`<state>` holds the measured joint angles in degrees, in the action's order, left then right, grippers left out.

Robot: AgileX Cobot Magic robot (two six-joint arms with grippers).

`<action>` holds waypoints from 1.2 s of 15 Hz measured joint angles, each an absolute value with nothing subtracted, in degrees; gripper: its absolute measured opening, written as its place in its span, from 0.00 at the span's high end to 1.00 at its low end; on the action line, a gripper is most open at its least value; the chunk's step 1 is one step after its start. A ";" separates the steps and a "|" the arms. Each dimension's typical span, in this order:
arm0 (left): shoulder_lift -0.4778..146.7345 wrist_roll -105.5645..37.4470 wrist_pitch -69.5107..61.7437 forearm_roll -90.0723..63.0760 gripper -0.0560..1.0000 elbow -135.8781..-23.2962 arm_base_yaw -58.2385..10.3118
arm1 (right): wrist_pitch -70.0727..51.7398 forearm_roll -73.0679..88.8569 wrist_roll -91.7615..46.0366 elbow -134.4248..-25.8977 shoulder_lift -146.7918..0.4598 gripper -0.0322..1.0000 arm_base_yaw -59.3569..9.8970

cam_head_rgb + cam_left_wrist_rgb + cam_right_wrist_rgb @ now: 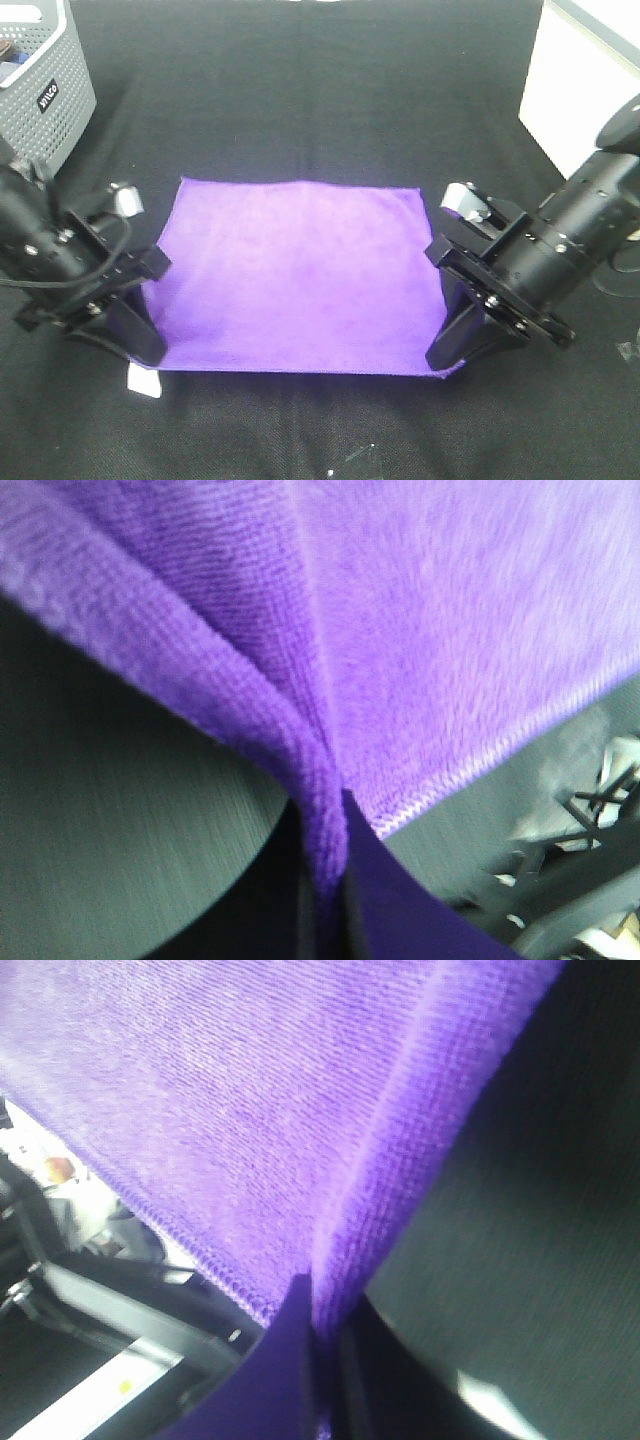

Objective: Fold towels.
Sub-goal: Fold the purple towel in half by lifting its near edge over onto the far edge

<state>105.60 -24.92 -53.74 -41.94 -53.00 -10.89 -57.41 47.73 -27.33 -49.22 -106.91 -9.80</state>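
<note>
The purple towel (300,280) lies spread on the black table cover, its near edge lifted slightly at both corners. My left gripper (145,345) is shut on the towel's near left corner, with a small white tag (144,381) showing just below it. The left wrist view shows the cloth (450,630) pinched into a ridge between the fingers of the left gripper (325,880). My right gripper (452,352) is shut on the near right corner. The right wrist view shows the towel (250,1110) folded into the right gripper (325,1330).
A grey perforated basket (40,85) stands at the back left. A white box (580,90) stands at the back right. The black table cover (300,80) stretches behind the towel and in front of it.
</note>
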 joint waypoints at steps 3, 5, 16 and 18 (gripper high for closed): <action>103.53 -21.08 -53.74 -40.74 0.95 -53.00 -10.89 | -57.47 47.67 -26.87 -50.59 -105.37 0.96 -9.80; 103.59 -20.74 -51.22 -39.82 0.95 -54.72 -10.89 | -56.38 47.04 -26.87 -57.07 -106.00 0.96 -9.80; 124.10 -20.51 -48.24 -33.86 0.95 -84.80 -10.60 | -54.95 39.02 -24.01 -92.82 -126.97 0.96 -9.68; 127.31 -20.51 -48.93 -33.46 0.95 -89.38 -10.60 | -54.89 37.24 -23.09 -96.54 -129.09 0.96 -9.63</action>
<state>127.31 -20.51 -48.93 -33.46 -89.38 -10.60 -54.89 37.24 -23.09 -96.54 -129.09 -9.63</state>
